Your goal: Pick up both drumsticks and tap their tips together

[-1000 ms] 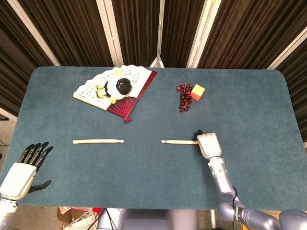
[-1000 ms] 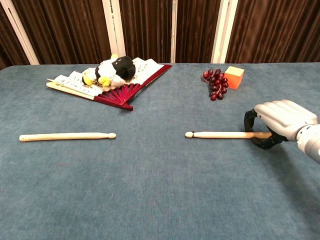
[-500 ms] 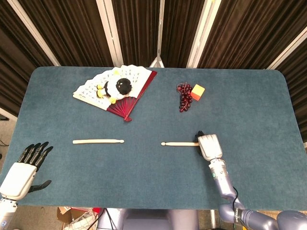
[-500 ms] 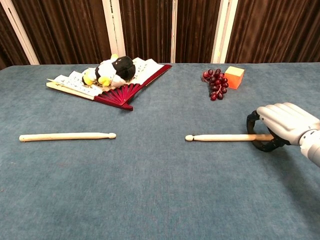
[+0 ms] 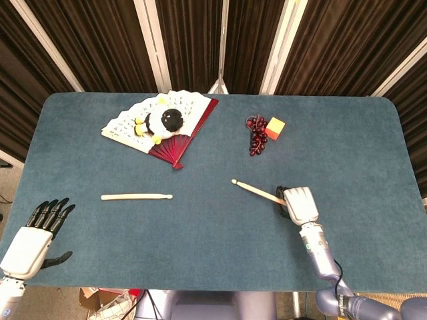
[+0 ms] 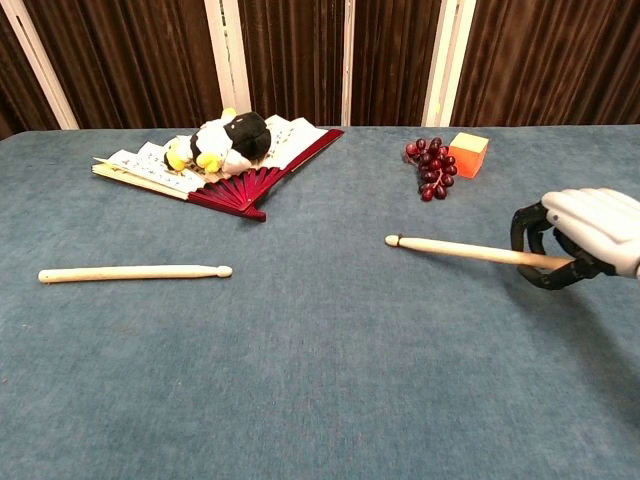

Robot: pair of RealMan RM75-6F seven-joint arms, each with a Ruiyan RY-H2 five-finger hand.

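My right hand [image 5: 298, 203] [image 6: 580, 237] grips the butt of one wooden drumstick [image 5: 257, 191] [image 6: 465, 251]. That stick is off the table, its tip pointing left and slightly away from me. The other drumstick [image 5: 137, 197] [image 6: 134, 272] lies flat on the blue table at the left, tip to the right. My left hand [image 5: 33, 237] hangs open at the table's near left corner, well short of that stick, and shows only in the head view.
A paper fan [image 5: 183, 117] [image 6: 255, 180] with a black and white plush toy [image 5: 163, 121] [image 6: 222, 138] on it lies at the back left. Red grapes [image 5: 257, 137] [image 6: 432, 168] and an orange cube [image 5: 275, 127] [image 6: 468, 154] sit at the back centre.
My right hand has lifted its drumstick off the table and drawn back to the right; the stick's tip has swung up and away. The left hand and left drumstick have not moved.
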